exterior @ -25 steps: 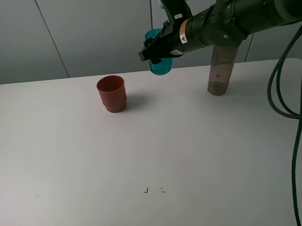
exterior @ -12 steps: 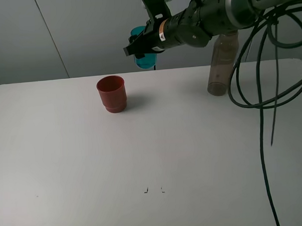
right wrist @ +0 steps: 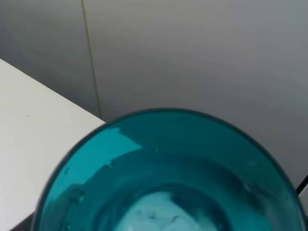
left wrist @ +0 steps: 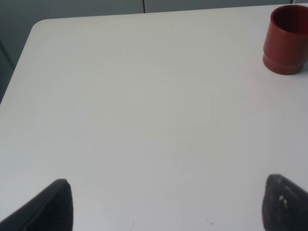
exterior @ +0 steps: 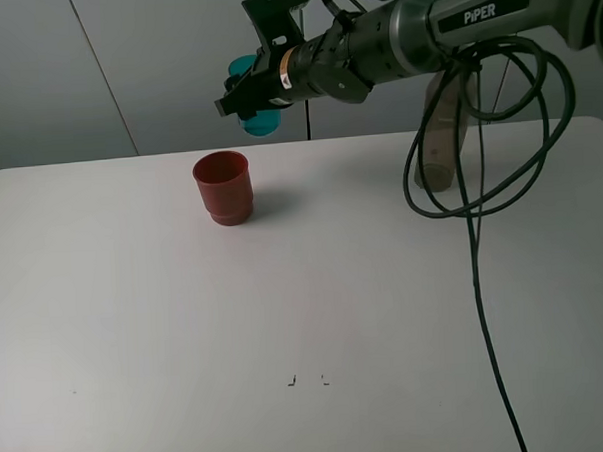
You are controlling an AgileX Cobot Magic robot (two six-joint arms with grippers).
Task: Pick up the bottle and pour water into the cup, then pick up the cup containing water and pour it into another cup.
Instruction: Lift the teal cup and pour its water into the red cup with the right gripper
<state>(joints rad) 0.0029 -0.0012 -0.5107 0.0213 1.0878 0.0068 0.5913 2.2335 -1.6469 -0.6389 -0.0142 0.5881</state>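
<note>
My right gripper is shut on the teal translucent cup and holds it high in the air, above and just right of the red cup, which stands upright on the table's far left part. The right wrist view looks into the teal cup, where water shows at the bottom. The grey-brown bottle stands at the back right, partly behind the arm's cables. My left gripper is open and empty, low over the table; its dark fingertips frame the view, with the red cup far off.
The white table has two small dark marks near the front middle. Black cables hang from the right arm over the right half of the table. A grey wall stands behind the table.
My right gripper has carried the teal cup leftward and slightly down, from near the table's back middle to a spot above the red cup. The red cup and the bottle have not moved.
</note>
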